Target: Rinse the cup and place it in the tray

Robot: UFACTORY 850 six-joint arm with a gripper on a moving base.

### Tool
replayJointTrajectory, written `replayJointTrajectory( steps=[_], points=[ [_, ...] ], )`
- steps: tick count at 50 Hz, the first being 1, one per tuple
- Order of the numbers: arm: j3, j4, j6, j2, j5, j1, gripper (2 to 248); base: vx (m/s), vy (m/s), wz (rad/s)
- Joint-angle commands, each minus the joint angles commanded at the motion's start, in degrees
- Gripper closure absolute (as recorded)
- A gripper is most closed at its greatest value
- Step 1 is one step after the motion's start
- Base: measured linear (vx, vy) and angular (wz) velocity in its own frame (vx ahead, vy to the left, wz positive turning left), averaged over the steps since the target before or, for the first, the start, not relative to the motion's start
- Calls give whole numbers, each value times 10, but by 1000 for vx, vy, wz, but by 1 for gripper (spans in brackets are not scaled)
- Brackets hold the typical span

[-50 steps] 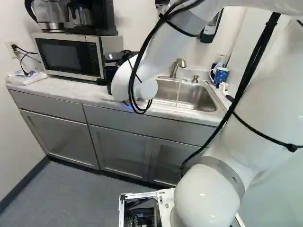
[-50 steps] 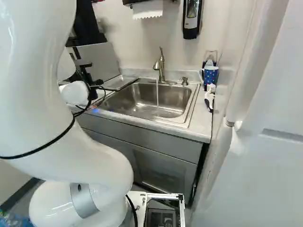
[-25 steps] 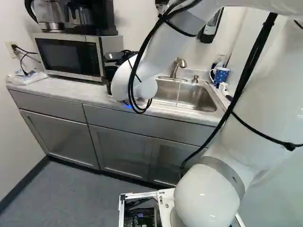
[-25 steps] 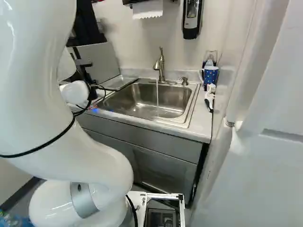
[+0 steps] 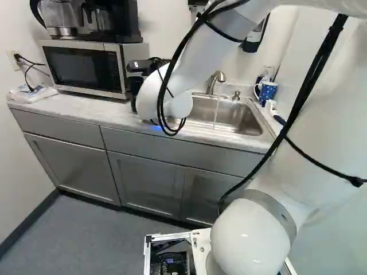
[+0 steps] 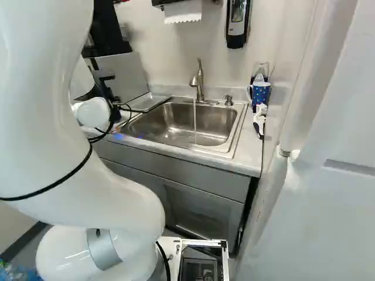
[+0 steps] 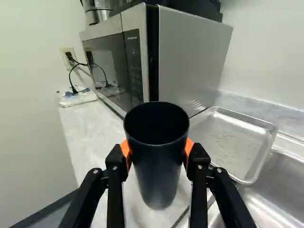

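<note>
In the left base view my gripper (image 5: pixel 136 83) is mostly hidden behind the white wrist, over the counter between microwave and sink. The wrist view shows the gripper (image 7: pixel 157 154) shut on a dark, tall cup (image 7: pixel 159 164), an orange pad pressed to each side. The cup is upright with its open mouth up; whether its base touches the counter I cannot tell. A shallow metal tray (image 7: pixel 232 137) lies just beyond the cup, beside the sink (image 6: pixel 193 123). Water runs from the faucet (image 6: pixel 198 82) into the basin.
The microwave (image 7: pixel 190 57) stands close ahead of the gripper, with a coffee maker (image 5: pixel 109 20) on top. A blue patterned mug (image 6: pixel 261 93) and a white-and-dark brush (image 6: pixel 259 120) are right of the sink. A soap dispenser (image 6: pixel 237 23) hangs on the wall.
The arm's wrist has risen slightly and shifted a little to the right in the left base view. The base, the tray and the sink have stayed in place.
</note>
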Motion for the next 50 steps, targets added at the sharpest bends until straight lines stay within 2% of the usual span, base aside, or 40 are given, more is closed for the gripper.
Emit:
replayJointTrajectory(
  steps=[18, 50],
  points=[
    [-1, 0, 0, 23, -2, -35, 126, 0, 0, 0],
    [-36, 0, 0, 29, -40, -99, 126, 0, 0, 0]
  ],
)
